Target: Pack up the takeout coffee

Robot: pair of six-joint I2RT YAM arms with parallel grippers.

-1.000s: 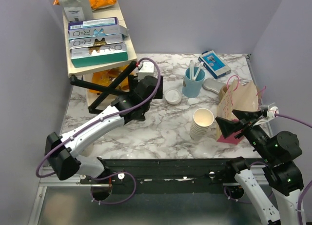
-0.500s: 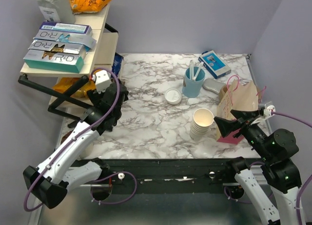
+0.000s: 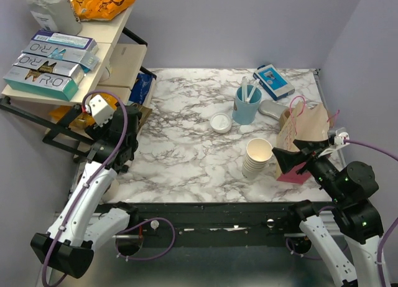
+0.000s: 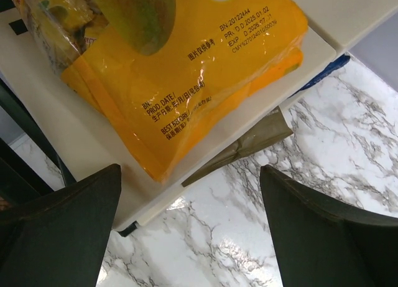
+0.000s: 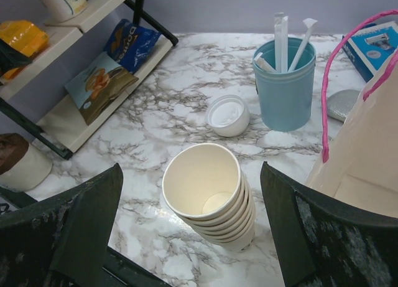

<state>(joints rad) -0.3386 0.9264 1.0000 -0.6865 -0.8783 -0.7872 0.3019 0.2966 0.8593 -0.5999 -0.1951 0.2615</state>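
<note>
One takeout coffee [image 3: 221,122], upright, axis vertical

Table [image 3: 186,162]: white marble, grey veining. Right claw [image 5: 189,172]: black fingers. Directly ahead of it, cup stack [image 5: 208,193], cream. Beyond that, small low tub, white and round. Ahead and right, mug [image 5: 285,94], light blue, holding white sticks [image 5: 281,41]; paper bag [image 5: 367,150], tan, pink-handled. Left claw [image 4: 189,170]: black fingers. Ahead of it, pouch [image 4: 186,69], yellow-orange with dark print, on shelf [image 4: 81,144], cream.
</note>
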